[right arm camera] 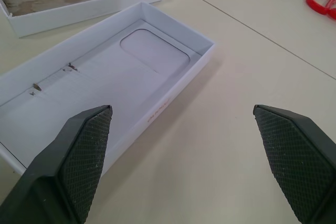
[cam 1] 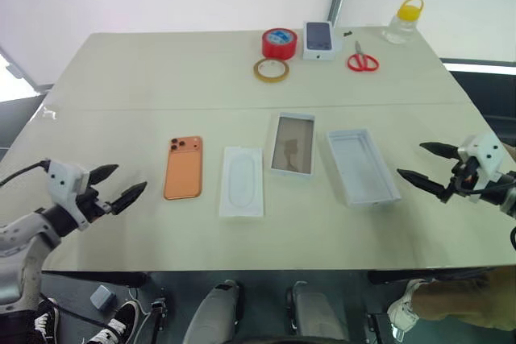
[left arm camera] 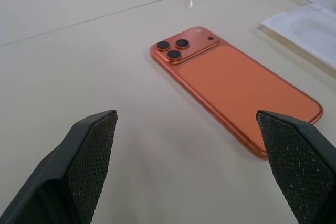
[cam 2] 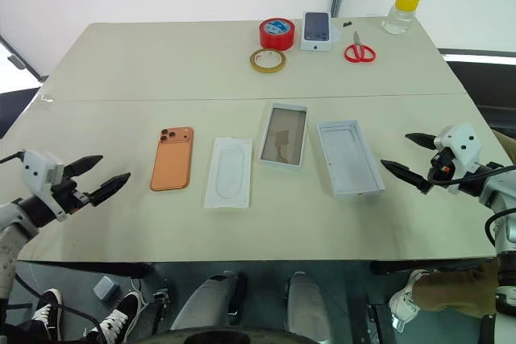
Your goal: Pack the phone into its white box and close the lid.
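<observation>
Plainly, phone: the phone (cam 1: pixel 183 167) lies flat on the tabletop (cam 1: pixel 161 70), back up, lens cluster at its far end, not yet in any box.
Long axis: it runs away from the robot, near end to far end, roughly parallel to the white insert (cam 1: pixel 241 180) just beside it.
Left hand: the left hand (cam 1: pixel 113 188) hovers near the front edge, fingers wide apart and empty; the phone sits ahead of it and toward the middle, close by.
Right hand: the right hand (cam 1: pixel 430 163) hovers at the other side, fingers also spread with nothing between them, just beside the white box (cam 1: pixel 362 166).
White box: an open shallow tray, empty, its long axis likewise running away from the robot; another open white tray (cam 1: pixel 292 144) lies between it and the insert.
Nearer arm: my judgement is the left hand takes the phone, being much nearer.
Next move: it would likely need to close across the phone's narrow width.
</observation>
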You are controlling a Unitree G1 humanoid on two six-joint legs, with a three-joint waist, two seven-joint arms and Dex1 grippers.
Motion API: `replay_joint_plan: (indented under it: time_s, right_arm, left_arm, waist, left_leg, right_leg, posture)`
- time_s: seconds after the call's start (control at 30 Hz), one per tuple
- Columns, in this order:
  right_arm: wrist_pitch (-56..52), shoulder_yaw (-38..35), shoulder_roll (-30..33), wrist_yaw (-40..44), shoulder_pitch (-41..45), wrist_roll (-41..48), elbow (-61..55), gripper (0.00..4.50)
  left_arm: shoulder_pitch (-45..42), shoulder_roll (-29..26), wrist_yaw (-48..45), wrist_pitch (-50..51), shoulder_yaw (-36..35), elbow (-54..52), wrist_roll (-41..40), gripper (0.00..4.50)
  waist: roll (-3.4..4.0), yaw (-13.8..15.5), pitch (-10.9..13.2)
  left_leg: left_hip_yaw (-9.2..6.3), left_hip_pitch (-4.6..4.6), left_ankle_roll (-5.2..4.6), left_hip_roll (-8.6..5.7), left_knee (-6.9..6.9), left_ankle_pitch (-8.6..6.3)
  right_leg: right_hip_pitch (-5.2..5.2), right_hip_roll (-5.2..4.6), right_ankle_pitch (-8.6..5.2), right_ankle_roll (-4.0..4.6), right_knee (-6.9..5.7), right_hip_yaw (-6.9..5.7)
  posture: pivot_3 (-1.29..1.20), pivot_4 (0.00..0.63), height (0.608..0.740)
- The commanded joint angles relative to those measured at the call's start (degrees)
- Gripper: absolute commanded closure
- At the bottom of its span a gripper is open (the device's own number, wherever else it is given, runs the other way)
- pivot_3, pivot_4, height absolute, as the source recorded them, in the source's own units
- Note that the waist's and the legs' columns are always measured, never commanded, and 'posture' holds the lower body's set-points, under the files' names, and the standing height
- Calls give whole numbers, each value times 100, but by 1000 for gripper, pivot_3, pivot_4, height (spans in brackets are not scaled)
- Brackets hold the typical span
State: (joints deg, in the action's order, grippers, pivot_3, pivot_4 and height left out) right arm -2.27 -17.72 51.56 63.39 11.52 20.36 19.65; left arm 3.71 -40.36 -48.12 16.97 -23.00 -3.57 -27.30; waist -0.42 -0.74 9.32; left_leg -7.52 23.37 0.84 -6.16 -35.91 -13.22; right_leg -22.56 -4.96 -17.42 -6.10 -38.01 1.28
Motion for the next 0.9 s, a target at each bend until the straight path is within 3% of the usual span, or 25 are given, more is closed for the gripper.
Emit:
replay_joint_plan:
  time_s: [0.03, 0.17, 0.33, 0.6, 0.9]
  right_arm:
    - [13, 70, -10, 24, 118, 29, -403, 0]
    - [-92, 408, -25, 92, 179, 16, -976, 0]
    - [-522, 848, -171, 199, 419, 182, -1758, 0]
    - [-1181, 1487, -257, 726, 576, 577, -2918, 0]
    - [-1060, 1626, -389, 724, 640, 401, -2835, 0]
  left_arm:
    - [-165, -6, 297, 247, 18, -388, -32, 40]
    - [-210, 67, 713, 1011, 225, -983, -169, 40]
    - [-445, 306, 1028, 2148, 391, -1575, -935, 40]
    - [-725, 1388, 2151, 3957, 573, -2172, -2698, 40]
    - [-753, 1701, 2927, 4392, 713, -2192, -3196, 40]
  waist:
    - [0, -8, 0]
    - [2, -5, 2]
    - [4, 10, 3]
    - [-3, 24, 7]
    - [-4, 25, 7]
  left_leg:
    - [0, 0, 0, 1, 1, 0]
    - [0, 0, 0, 0, -1, 0]
    - [-1, 1, 0, 1, -2, 0]
    - [-4, 6, -2, -2, -11, -1]
    - [-4, 3, -2, -2, -13, -1]
  right_leg:
    - [-1, 1, 0, 0, 0, 0]
    - [0, 1, 0, -1, -1, 0]
    - [-1, 1, 1, -2, -3, 0]
    - [1, 0, 1, -4, 0, -3]
    - [2, 2, 1, -3, -2, -3]
  posture:
    - [0, 150, 740]
    - [0, 150, 740]
    - [0, 150, 740]
    - [0, 150, 740]
    - [0, 150, 740]
